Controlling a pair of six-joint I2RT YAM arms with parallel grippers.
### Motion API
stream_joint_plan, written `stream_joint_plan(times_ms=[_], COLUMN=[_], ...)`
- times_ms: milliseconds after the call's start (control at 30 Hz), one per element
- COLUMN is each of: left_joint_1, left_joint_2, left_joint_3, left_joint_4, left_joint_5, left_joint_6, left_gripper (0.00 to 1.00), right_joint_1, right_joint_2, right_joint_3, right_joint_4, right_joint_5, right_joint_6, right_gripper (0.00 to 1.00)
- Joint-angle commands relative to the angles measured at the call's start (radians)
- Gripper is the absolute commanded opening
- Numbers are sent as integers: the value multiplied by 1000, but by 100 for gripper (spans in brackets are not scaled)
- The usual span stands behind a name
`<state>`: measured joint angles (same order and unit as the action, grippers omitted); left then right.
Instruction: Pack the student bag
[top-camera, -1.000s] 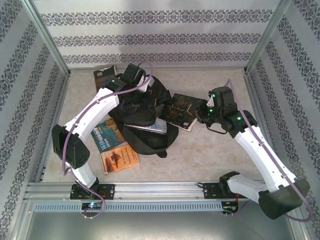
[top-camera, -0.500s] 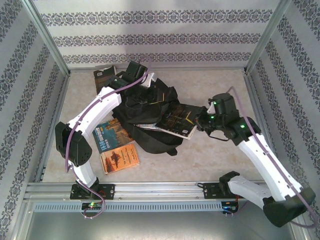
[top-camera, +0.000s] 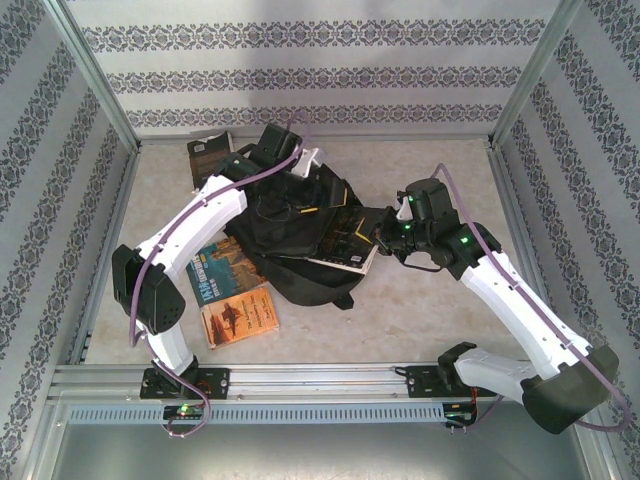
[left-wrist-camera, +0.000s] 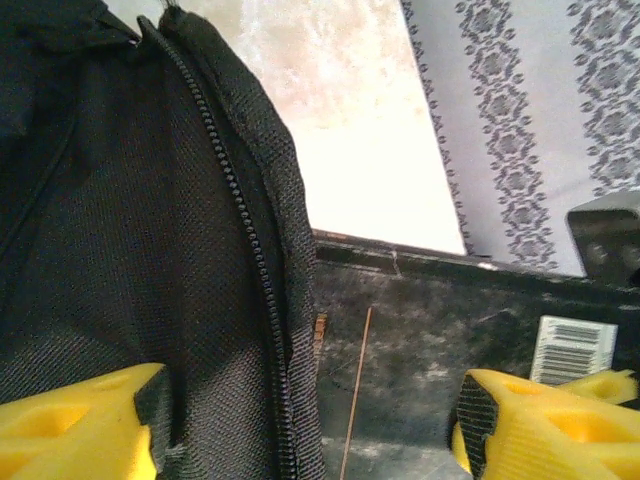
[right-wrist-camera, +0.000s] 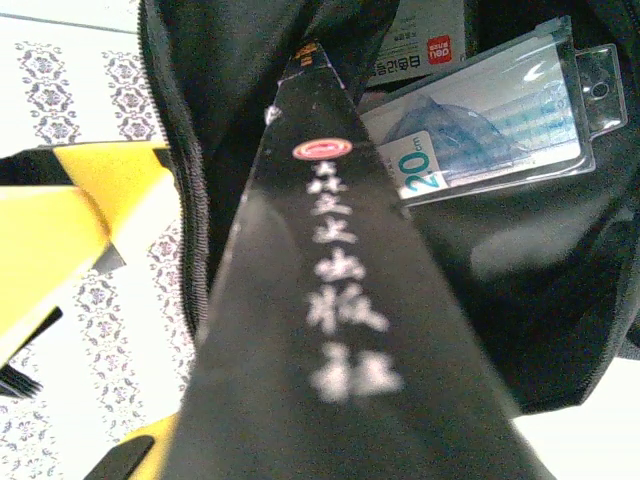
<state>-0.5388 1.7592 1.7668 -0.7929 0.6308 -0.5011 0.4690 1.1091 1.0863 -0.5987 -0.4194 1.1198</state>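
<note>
The black backpack (top-camera: 285, 262) lay open at mid-table with a dark book (top-camera: 345, 243) partly inside its mouth, clamped by the right gripper (top-camera: 383, 232), while the left gripper (top-camera: 300, 165) hung at the bag's far edge, jaws wide apart. Three more books lay on the table: a blue book (top-camera: 218, 270), a brown book (top-camera: 240, 315) and a far-left book (top-camera: 208, 152). The right wrist view added a clear plastic sleeve (right-wrist-camera: 490, 110) inside the bag, and the left wrist view the zipper (left-wrist-camera: 245, 230) beside a barcode sticker (left-wrist-camera: 572, 350) on a dark cover.
</note>
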Motion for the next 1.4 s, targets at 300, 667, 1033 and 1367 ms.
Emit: stream_joint_plan(times_ms=[300, 667, 1033, 1367], left_joint_1=[-163, -219, -202, -187], left_joint_2=[31, 47, 70, 95], left_joint_3=[116, 123, 243, 426], left_joint_4=[-330, -451, -422, -344], left_joint_5=[-375, -691, -813, -811], left_joint_6=[210, 245, 294, 289], left_gripper=[76, 73, 5, 0], right_joint_1=[-25, -49, -58, -76], right_joint_2=[-42, -52, -66, -138], right_joint_3=[31, -2, -37, -42], right_joint_4=[157, 206, 180, -42], right_joint_5=[-13, -42, -40, 86], right_joint_6=[-3, 29, -2, -147], right_gripper=[0, 0, 0, 0])
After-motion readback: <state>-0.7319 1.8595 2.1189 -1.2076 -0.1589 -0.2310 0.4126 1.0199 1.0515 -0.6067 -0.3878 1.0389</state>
